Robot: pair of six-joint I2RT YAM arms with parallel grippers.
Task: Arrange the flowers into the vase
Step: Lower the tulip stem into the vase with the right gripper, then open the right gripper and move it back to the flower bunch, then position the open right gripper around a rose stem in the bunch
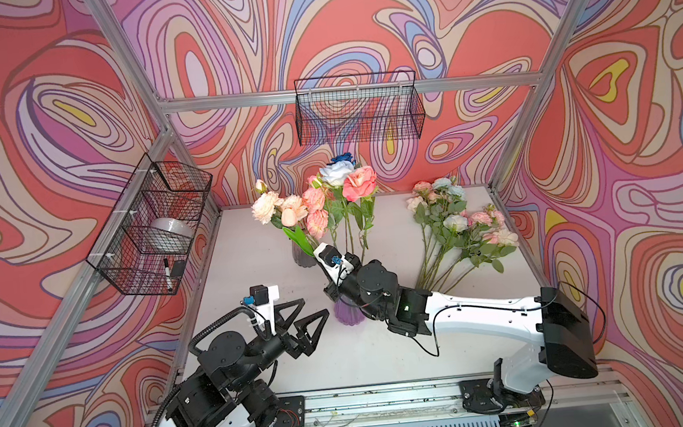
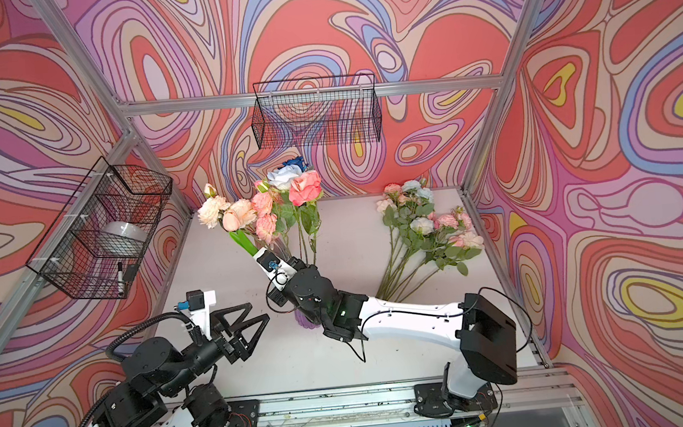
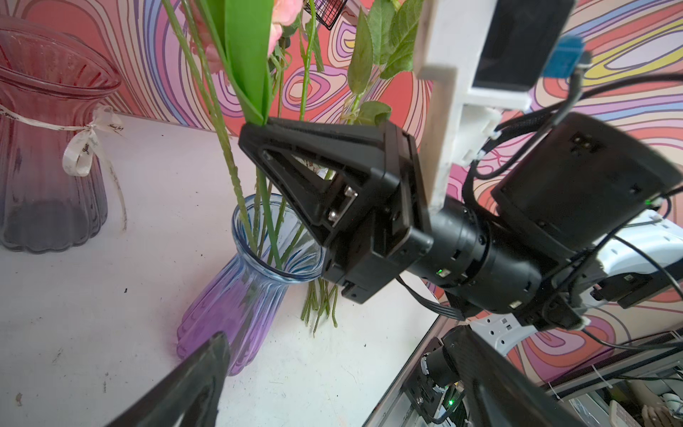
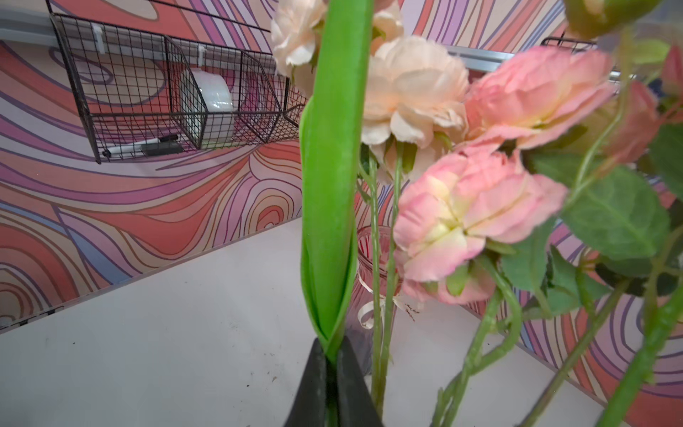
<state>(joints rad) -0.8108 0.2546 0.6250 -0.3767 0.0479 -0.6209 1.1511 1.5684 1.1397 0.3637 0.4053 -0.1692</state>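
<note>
White tabletop [image 1: 363, 354]: purple vase [image 3: 229, 314], red vase [image 3: 48, 166], ribbon [image 3: 79, 148] lettering unreadable. Right gripper [image 4: 332, 351] pinches one green-leafed stem [image 4: 332, 185]; left gripper [image 1: 315, 306] gapes empty.

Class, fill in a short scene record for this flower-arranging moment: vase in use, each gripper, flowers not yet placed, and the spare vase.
Vase in use: purple vase, upright, several stems standing in it
Right gripper: shut on green-leafed stem, above that vase
Left gripper: open, empty, apart from the vase
Unplaced: loose flowers lying on the table
Spare vase: red ribboned vase, upright, farther back
</note>
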